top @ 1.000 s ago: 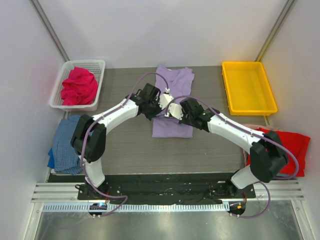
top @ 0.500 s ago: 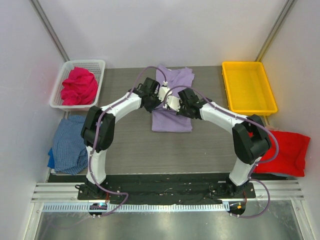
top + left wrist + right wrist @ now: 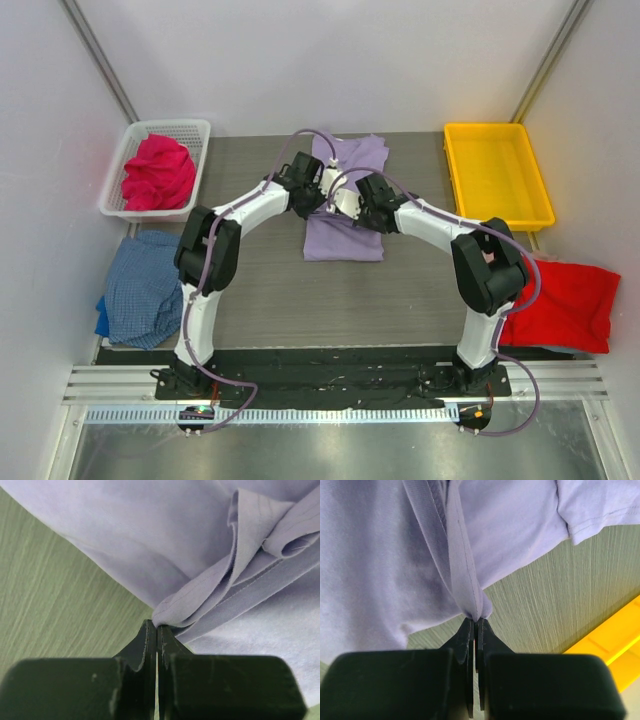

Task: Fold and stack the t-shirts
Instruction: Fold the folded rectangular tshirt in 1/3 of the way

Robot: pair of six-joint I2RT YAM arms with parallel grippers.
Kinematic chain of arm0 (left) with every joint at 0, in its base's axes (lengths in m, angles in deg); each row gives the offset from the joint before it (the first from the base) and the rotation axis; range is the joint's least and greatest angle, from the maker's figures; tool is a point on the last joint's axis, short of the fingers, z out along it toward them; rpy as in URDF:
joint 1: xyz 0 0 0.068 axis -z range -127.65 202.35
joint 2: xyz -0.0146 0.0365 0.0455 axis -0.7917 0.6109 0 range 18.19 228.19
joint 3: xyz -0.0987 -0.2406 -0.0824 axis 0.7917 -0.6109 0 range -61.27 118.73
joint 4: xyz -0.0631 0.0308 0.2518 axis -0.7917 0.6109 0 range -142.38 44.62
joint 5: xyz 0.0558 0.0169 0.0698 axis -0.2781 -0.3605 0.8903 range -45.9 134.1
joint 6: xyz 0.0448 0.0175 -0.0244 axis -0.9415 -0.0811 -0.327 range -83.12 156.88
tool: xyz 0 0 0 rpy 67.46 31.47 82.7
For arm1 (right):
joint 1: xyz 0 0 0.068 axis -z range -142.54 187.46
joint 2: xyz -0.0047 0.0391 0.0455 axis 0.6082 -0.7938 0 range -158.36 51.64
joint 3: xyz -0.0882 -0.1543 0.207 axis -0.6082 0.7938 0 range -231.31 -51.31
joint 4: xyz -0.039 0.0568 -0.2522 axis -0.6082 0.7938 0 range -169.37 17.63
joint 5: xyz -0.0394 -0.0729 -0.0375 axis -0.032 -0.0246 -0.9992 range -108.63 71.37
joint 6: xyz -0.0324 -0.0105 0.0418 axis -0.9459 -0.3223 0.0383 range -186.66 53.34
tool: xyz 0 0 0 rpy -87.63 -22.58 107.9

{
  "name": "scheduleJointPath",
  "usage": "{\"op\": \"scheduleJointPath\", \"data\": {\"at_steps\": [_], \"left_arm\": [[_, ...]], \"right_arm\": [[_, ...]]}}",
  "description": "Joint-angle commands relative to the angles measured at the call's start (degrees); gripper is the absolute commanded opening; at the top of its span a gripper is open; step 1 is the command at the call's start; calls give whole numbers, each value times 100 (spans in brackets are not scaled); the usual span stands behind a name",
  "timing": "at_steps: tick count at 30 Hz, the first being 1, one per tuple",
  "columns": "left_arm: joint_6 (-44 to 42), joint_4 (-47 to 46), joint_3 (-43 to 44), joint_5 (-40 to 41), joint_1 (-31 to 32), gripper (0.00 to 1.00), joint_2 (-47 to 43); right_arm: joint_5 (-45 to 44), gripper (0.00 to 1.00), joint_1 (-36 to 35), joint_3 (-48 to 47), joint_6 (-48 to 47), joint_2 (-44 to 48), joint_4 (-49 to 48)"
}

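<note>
The lavender t-shirt [image 3: 345, 232] lies folded lengthwise on the table's middle back. My left gripper [image 3: 322, 187] is shut on its left edge; the left wrist view shows the jaws [image 3: 156, 626] pinching a fold of lavender cloth [image 3: 210, 585]. My right gripper [image 3: 345, 200] is shut on the cloth too; the right wrist view shows the jaws [image 3: 474, 620] pinching a hemmed fold [image 3: 465, 580]. Both grippers sit close together over the shirt's middle. The magenta t-shirt [image 3: 157, 172] lies in the basket. The blue checked t-shirt [image 3: 138, 290] lies at the left. The red t-shirt [image 3: 560, 305] lies at the right.
A white mesh basket [image 3: 190, 135] stands at the back left. A yellow tray [image 3: 497, 175] stands at the back right, its corner showing in the right wrist view [image 3: 615, 642]. White walls enclose the table on three sides.
Both grippers have moved away from me along the lavender shirt, carrying its near part back over itself. The shirt now looks shorter, its near edge farther from the arms' bases.
</note>
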Motion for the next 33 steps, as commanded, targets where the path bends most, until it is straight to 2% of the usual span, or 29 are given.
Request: {"op": "scheduleJointPath", "data": {"at_steps": [1, 9, 11, 12, 14, 15, 16, 19, 27, 29, 33], "left_arm": [[-260, -48, 437, -62, 145, 0, 109], [-286, -31, 693, 114, 145, 0, 320], [-251, -66, 746, 193, 145, 6, 373], [-260, -75, 754, 184, 145, 6, 382], [-242, -127, 763, 378, 145, 10, 400], [-225, -153, 772, 386, 145, 13, 417], [-225, -162, 772, 395, 145, 15, 417], [-198, -224, 772, 483, 145, 18, 435], [-23, -645, 781, 887, 145, 21, 479], [39, -855, 755, 1097, 145, 22, 514], [205, -1392, 588, 1878, 145, 29, 426]], "right_arm": [[-193, 1, 106, -461, 64, -103, -624], [-342, 1, 159, -813, 81, -402, -747], [-395, 2, 177, -857, 81, -463, -861], [-439, 8, 177, -874, 90, -481, -896], [-474, 13, 177, -901, 107, -534, -984], [-526, 23, 177, -927, 125, -551, -1011], [-544, 28, 186, -936, 134, -577, -1046], [-632, 38, 177, -997, 178, -622, -1142], [-896, 41, 177, -1208, 231, -815, -1362], [-992, 41, 186, -1226, 248, -841, -1432], [-1221, 42, 177, -1261, 309, -955, -1626]]}}
